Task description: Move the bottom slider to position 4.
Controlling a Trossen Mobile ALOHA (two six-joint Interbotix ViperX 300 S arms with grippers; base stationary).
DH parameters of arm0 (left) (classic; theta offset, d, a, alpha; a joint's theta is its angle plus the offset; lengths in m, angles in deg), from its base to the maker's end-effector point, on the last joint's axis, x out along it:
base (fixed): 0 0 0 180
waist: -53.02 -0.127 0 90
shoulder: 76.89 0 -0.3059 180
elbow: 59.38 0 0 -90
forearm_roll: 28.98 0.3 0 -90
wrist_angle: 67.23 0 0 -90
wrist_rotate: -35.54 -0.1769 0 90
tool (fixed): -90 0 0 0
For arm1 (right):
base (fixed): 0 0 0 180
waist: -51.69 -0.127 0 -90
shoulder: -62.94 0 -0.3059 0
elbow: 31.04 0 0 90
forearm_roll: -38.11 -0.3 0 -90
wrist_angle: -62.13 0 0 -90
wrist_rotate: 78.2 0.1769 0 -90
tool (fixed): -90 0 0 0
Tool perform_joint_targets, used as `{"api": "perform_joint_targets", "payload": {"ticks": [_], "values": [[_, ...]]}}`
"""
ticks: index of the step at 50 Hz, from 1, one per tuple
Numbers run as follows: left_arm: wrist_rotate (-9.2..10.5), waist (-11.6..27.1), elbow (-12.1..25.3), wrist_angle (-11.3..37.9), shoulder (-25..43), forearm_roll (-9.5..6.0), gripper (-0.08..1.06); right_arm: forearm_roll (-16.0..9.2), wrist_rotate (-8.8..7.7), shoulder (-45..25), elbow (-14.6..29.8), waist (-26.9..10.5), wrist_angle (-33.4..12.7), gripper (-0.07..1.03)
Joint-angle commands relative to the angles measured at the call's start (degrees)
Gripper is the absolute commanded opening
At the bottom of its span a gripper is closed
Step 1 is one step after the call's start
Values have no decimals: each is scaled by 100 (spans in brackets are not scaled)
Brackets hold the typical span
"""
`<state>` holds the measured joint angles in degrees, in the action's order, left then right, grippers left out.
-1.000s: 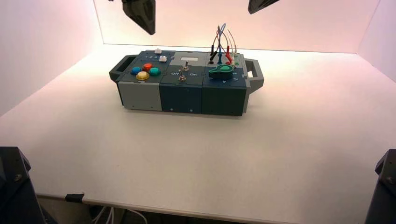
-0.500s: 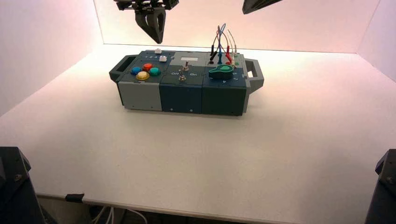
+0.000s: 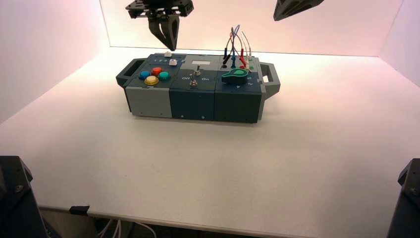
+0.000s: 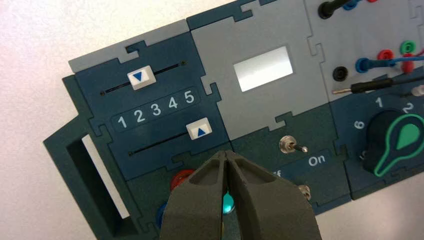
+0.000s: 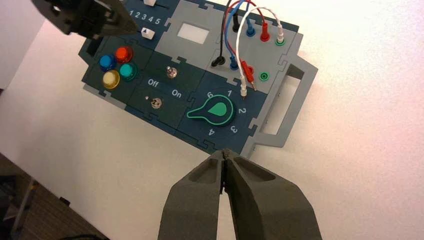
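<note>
The bottom slider (image 3: 173, 62) is a small white knob on the dark box's (image 3: 193, 101) left module, behind the coloured buttons. In the left wrist view it (image 4: 199, 131) carries a blue arrow and stands at the 5 end of its track, just past the 5. Its twin, the top slider (image 4: 139, 77), sits by the 3. My left gripper (image 3: 171, 45) is shut and empty, hanging above the sliders; its tips (image 4: 226, 153) are just short of the bottom slider, over the buttons. My right gripper (image 5: 223, 152) is shut and empty, held high off the box's right part (image 3: 292, 7).
Red, blue, yellow and teal round buttons (image 3: 154, 75) sit in front of the sliders. Two metal toggles (image 3: 196, 72) stand on the middle module. A green knob (image 3: 234, 75) and plugged wires (image 3: 236, 49) are on the right. Handles stick out at both ends.
My left gripper has come down and moved right, to above the sliders. My right gripper has shifted to the right at the top of the view. The sliders have not moved.
</note>
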<state>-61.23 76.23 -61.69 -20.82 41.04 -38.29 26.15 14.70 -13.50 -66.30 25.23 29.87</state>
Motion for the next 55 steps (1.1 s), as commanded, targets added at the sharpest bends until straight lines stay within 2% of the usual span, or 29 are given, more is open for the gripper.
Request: {"api": "perform_joint_targets", "payload": {"ticks": [1,16,32,51,55], "values": [[62,18,167,-114,-44,-35,-3,-18,-9,26,79,18,9,-2],[88,35,334,-255,193,-158,-3,-9,-35,18,79,18,-62,-2],[79,35,396,-255,387,-158,-3,-9,-35,18,88,18,-88,-2],[0,26,413,-255,554,-53,-3,-9,-35,26,70,18,-88,-2],[0,35,413,-281,527,9,-3,-9,-44,18,70,18,-88,-2]]}}
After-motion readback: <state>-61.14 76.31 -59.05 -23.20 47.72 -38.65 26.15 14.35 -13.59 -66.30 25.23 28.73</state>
